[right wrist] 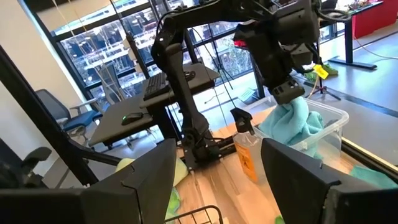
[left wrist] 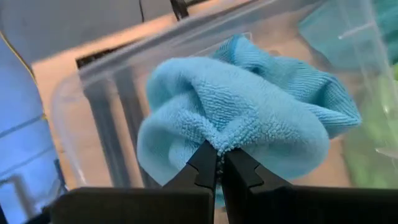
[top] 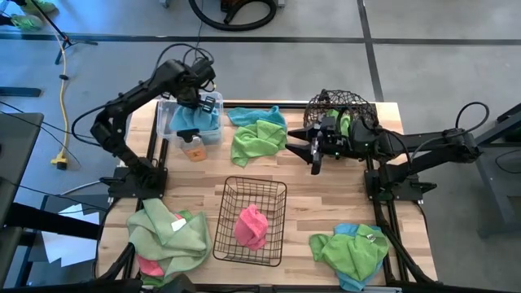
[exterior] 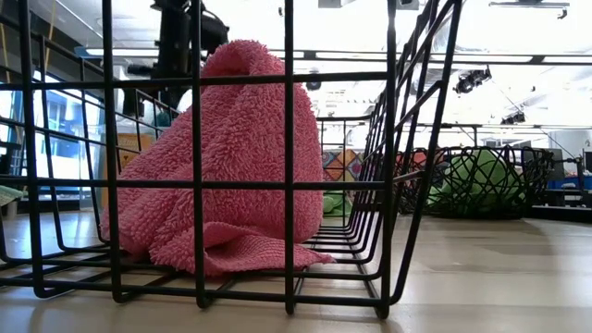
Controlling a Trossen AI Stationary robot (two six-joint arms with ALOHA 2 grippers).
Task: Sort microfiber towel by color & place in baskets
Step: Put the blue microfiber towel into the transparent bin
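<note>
My left gripper (top: 199, 102) stands over the clear plastic bin (top: 167, 122) at the far left, shut on a light blue towel (left wrist: 249, 118). My right gripper (top: 313, 150) waits open and level beside the round wire basket (top: 342, 110), which holds green cloth (top: 346, 122). A pink towel (exterior: 222, 166) lies bunched on the floor of the black wire basket (top: 228, 191) at the table's middle. A blue towel (top: 252, 115) and a green one (top: 256, 140) lie spread between bin and round basket. My left gripper pinches a bunched fold of the light blue towel (left wrist: 219, 146) between its two fingertips, coming steeply from above. The cloth hangs slack in a rounded bundle below the fingers (right wrist: 292, 124), its lower part inside the bin's walls (right wrist: 333, 121).
A small bottle (top: 194, 148) stands just near the bin. A heap of green and pink towels (top: 167, 236) lies at the near left corner, and a green and blue heap (top: 350, 252) at the near right. Bare wood lies between the heaps and the black basket.
</note>
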